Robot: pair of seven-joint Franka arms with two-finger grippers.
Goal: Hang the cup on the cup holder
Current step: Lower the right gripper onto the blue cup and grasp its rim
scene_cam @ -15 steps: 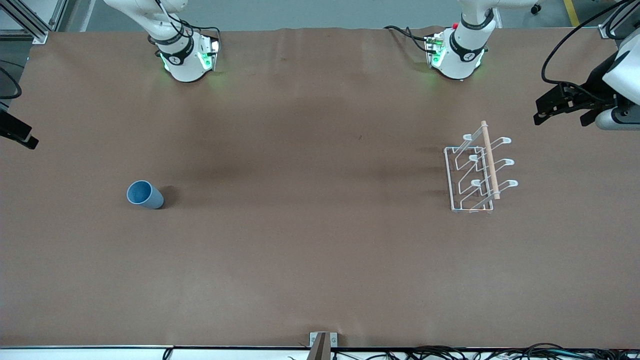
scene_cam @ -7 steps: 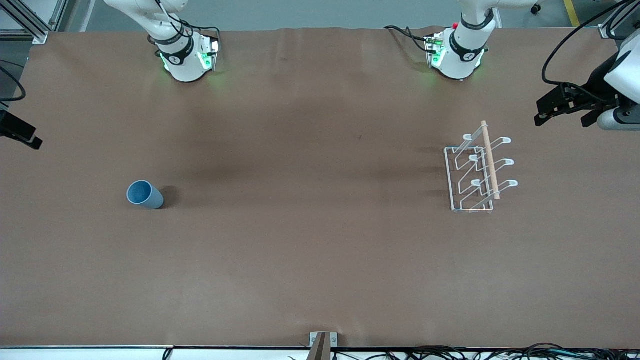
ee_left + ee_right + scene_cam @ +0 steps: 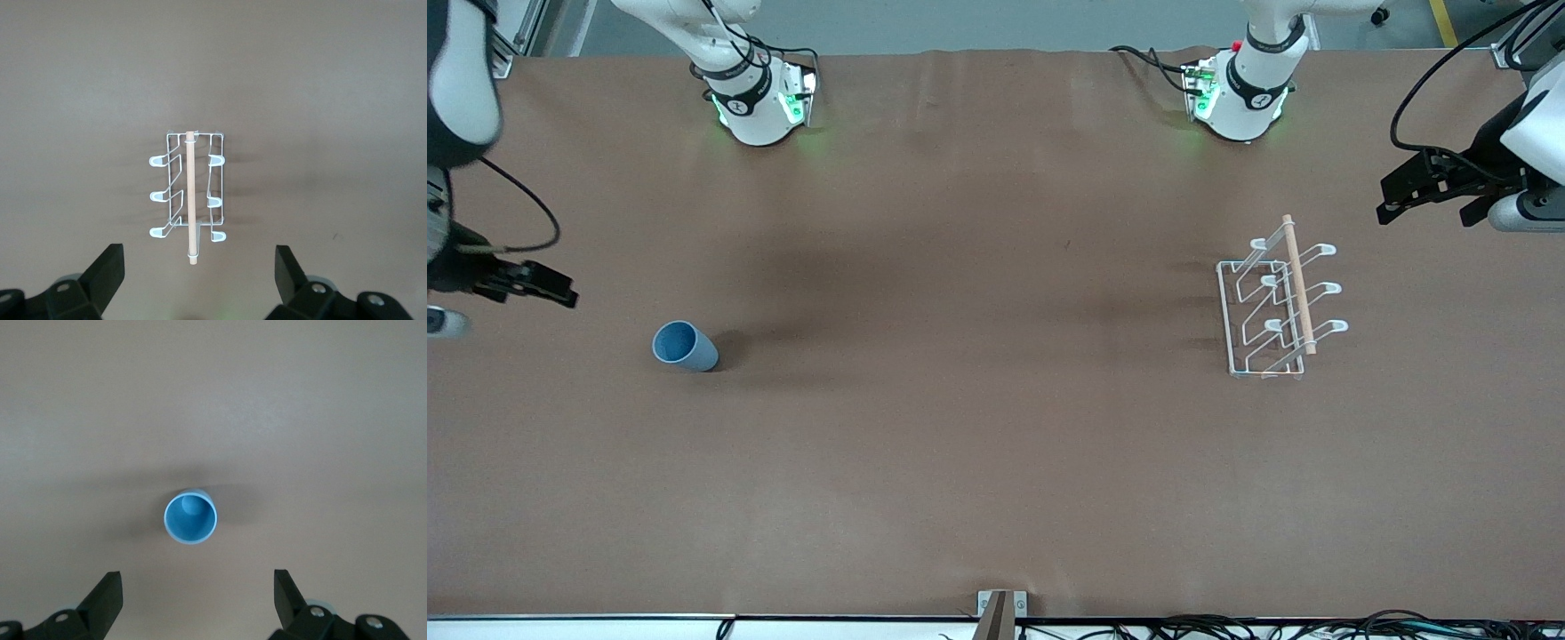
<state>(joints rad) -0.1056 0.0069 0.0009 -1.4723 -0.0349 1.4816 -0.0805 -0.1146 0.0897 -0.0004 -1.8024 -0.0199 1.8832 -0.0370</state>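
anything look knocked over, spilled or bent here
Nothing stands out. The cup stands upright and empty on the table; the cup holder sits level, prongs bare. Both grippers, right and left, are open.

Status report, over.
Right end effector open above upright small matte blue cup. Left end effector open, waiting over white wire cup holder. Nothing obstructing.

Even, diffuse overhead light. Soft short shadow beside the cup (image 3: 685, 347), toward the left arm's end. Desk (image 3: 978, 444) matte, glare-free. Cup rim slightly smeared in right wrist view.
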